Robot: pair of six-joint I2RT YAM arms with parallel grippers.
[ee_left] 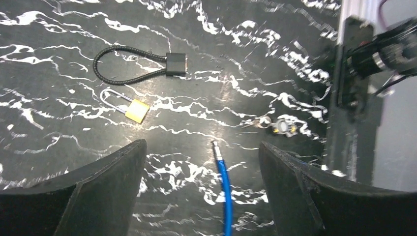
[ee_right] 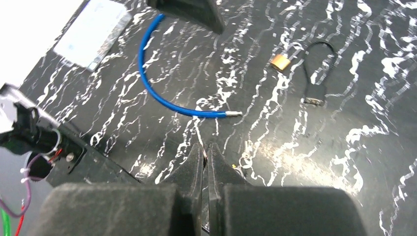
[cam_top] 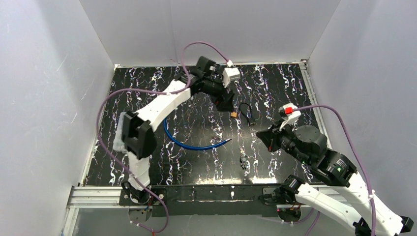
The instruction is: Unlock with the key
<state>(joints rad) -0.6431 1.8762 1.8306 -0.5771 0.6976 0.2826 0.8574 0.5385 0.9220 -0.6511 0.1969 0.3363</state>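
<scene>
the cord (ee_left: 223,187) lies on the table (ee_left: 49,29) with its tip between the left gripper's (ee_left: 201,143) jaws. ahead of those jaws sits the padlock (ee_left: 136,111), and the cable lock (ee_left: 142,66) lies just beyond it. the key (ee_left: 282,127) lies on the opposite side, near the right gripper's (ee_right: 205,147) jaws.

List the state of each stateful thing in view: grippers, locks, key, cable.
left gripper: open, empty.
right gripper: shut, nothing visibly held.
brass padlock: lying flat, shackle looks closed, no key inserted.
black cable lock: loop closed into its body.
key: lying loose, apart from both locks.
blue cable: loose, curved, metal end free.
</scene>
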